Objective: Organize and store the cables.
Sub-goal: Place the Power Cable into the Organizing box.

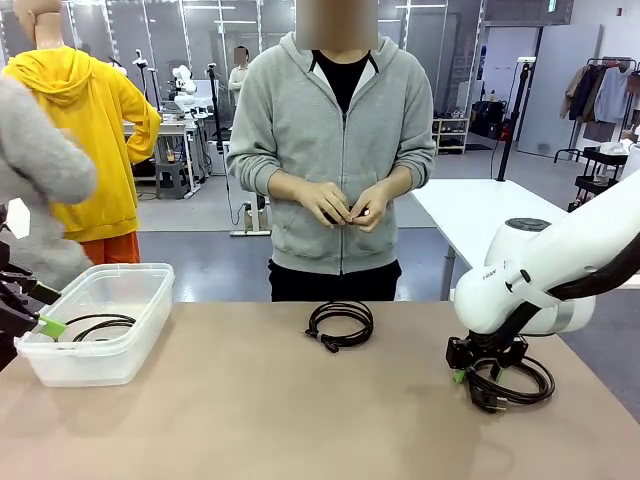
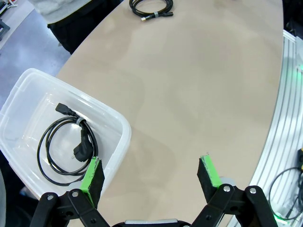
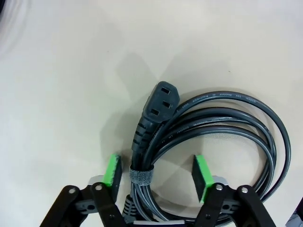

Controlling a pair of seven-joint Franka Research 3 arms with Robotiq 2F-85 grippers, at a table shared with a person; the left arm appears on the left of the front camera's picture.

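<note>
Risk of loops slipping from an off-centre pinch: black coiled power cable (image 3: 213, 120) on beige tabletop (image 3: 71, 71), tied strands straddled by right gripper (image 3: 155, 172), part-narrowed, not clamped; left gripper (image 2: 151, 172) wide over rim of clear plastic tub (image 2: 124, 127)

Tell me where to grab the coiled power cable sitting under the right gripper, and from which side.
Grip the tied neck of the coiled power cable, at the grey strap next to its plug, coming straight down from above. The strands are bunched there into one narrow bundle lying flat on the table, and the right gripper straddles it, jaws open.
</note>
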